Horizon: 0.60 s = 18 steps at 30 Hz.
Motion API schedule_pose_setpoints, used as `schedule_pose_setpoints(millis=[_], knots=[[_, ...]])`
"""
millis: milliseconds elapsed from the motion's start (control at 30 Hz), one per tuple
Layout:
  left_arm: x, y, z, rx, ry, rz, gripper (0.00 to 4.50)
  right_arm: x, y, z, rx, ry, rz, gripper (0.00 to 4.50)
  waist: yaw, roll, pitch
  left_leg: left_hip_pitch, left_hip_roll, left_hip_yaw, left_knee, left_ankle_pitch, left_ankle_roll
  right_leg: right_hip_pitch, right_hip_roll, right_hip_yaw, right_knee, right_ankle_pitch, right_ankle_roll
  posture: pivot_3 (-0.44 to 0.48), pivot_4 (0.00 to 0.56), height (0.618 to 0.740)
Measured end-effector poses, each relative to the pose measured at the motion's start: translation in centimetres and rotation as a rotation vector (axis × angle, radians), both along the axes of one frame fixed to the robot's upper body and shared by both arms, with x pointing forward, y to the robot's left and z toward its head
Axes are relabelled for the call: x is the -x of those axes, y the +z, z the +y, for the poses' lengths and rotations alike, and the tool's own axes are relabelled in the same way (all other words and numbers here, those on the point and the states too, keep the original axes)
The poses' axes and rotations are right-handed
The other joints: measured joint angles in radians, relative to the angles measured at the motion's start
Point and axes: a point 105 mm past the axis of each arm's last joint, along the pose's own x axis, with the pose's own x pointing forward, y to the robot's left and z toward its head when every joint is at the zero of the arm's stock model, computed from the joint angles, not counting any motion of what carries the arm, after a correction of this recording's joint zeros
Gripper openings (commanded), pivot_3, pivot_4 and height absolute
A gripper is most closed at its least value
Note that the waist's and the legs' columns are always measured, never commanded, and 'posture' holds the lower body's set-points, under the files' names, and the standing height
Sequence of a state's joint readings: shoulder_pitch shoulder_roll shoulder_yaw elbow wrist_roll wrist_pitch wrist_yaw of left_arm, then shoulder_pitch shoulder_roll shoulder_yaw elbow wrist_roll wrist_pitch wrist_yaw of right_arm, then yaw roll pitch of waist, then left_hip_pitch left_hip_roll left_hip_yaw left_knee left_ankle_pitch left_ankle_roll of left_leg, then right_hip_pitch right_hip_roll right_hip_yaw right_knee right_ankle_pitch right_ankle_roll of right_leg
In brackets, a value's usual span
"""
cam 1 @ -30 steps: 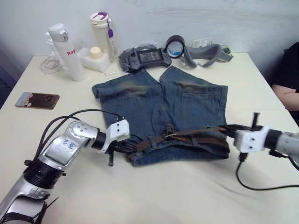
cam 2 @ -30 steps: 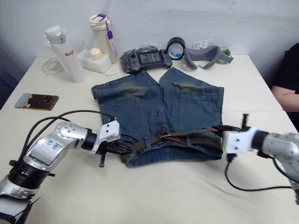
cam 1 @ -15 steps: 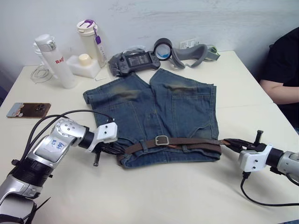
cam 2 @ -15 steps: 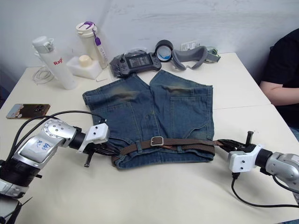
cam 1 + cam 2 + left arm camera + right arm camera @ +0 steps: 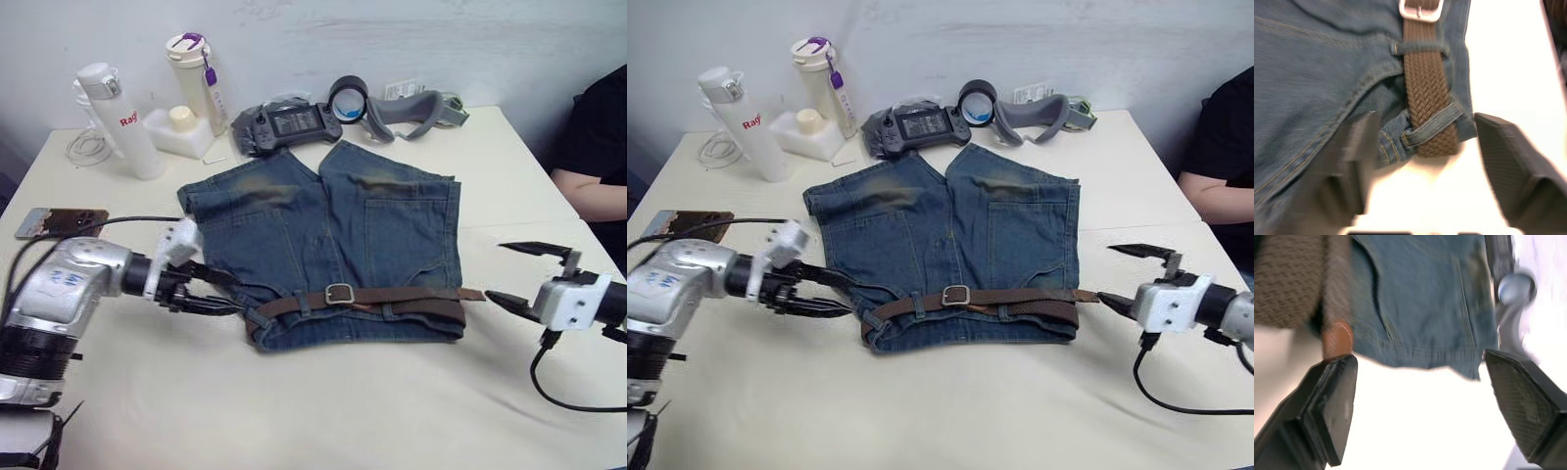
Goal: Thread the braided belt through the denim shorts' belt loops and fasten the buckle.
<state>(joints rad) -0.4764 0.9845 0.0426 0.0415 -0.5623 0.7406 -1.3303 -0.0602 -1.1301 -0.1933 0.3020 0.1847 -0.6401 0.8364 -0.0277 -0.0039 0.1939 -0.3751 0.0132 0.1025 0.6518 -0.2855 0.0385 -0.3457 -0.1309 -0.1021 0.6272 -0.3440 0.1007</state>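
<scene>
The denim shorts (image 5: 328, 245) lie flat in the middle of the table (image 5: 323, 411), waistband toward the robot; the braided belt (image 5: 392, 297) runs along the waistband, under the belt loops (image 5: 1435, 123); its silver buckle (image 5: 339, 293) sits near the middle of the waistband; the belt's tip pokes out past the shorts on the robot's right side. The left gripper (image 5: 220, 292) has its fingers spread wide just beside the belt's looped end, holding nothing; the right gripper (image 5: 509, 274) is wide apart too, near the belt's tip, and empty. At the back of the table stand two bottles (image 5: 118, 117), a game controller (image 5: 289, 122) and a headset (image 5: 411, 106); a phone (image 5: 61, 221) lies on the left side.
</scene>
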Motion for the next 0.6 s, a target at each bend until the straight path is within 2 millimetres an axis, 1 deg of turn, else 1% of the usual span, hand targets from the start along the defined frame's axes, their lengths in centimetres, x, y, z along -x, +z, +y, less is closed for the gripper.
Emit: schedule_pose_setpoints(millis=[67, 133, 200, 233, 267, 367, 500, 600], knots=[[-0.1, 1.7, 1.0, 0.077, 0.083, -0.031, 4.45, -1.0, 1.3, -0.9, -0.176, -0.084, 0.031, 4.5, -0.002, 0.0, 0.0, 0.001, 0.0, -0.002, 0.001, 0.0, 0.0, 0.002, -0.001, -0.001, -0.001, 0.0, 0.0, 0.0, 0.15, 0.74], [-0.3, 2.4, 1.3, 0.13, 0.137, -0.068, 4.45, -1.5, 1.2, -1.5, -0.306, -0.146, 0.135, 4.5, 0.0, -0.001, 0.0, 0.001, 0.0, -0.004, 0.0, 0.0, 0.0, 0.002, -0.001, -0.001, -0.001, 0.0, 0.0, 0.0, 0.15, 0.74], [-0.9, 2.0, 1.8, 0.178, 0.23, -0.114, 4.45, -2.1, 0.7, -1.2, -0.48, -0.185, 0.238, 4.5, 0.0, 0.0, 0.0, 0.001, 0.0, -0.004, -0.001, 0.0, 0.0, 0.002, -0.001, -0.002, -0.001, 0.0, 0.0, 0.0, 0.15, 0.74], [-1.2, 1.3, 2.1, 0.187, 0.278, -0.123, 4.45, -2.4, 0.4, -0.8, -0.573, -0.193, 0.293, 4.5, 0.001, -0.001, 0.0, -0.001, 0.0, -0.006, -0.001, 0.0, 0.0, 0.002, -0.001, -0.003, -0.001, 0.0, 0.0, 0.0, 0.15, 0.74], [-1.3, 0.1, 2.6, 0.198, 0.357, -0.12, 4.45, -2.6, -0.1, 0.2, -0.677, -0.19, 0.364, 4.5, 0.002, -0.001, 0.0, -0.002, 0.0, -0.006, -0.001, 0.0, 0.0, 0.002, -0.001, -0.003, -0.001, 0.0, 0.0, 0.0, 0.15, 0.74], [-1.2, -1.1, 2.9, 0.186, 0.424, -0.125, 4.45, -2.8, -0.7, 1.1, -0.73, -0.196, 0.42, 4.5, 0.002, -0.001, 0.001, -0.004, 0.0, -0.006, -0.001, 0.0, 0.0, -0.001, -0.001, -0.003, -0.001, 0.0, 0.0, 0.0, 0.15, 0.74], [-1.3, -1.4, 3.0, 0.203, 0.489, -0.19, 4.45, -3.1, -1.2, 1.9, -0.771, -0.201, 0.436, 4.5, 0.002, -0.001, 0.001, -0.004, 0.0, -0.006, 0.0, -0.001, 0.0, -0.001, -0.001, -0.003, -0.002, 0.0, 0.0, 0.0, 0.15, 0.74], [-1.4, -2.1, 3.2, 0.187, 0.563, -0.239, 4.45, -3.3, -1.7, 3.0, -0.791, -0.18, 0.436, 4.5, 0.003, -0.001, 0.001, -0.005, 0.0, -0.006, 0.0, -0.001, -0.001, -0.001, -0.001, -0.004, -0.002, 0.001, 0.001, 0.0, 0.15, 0.74]])
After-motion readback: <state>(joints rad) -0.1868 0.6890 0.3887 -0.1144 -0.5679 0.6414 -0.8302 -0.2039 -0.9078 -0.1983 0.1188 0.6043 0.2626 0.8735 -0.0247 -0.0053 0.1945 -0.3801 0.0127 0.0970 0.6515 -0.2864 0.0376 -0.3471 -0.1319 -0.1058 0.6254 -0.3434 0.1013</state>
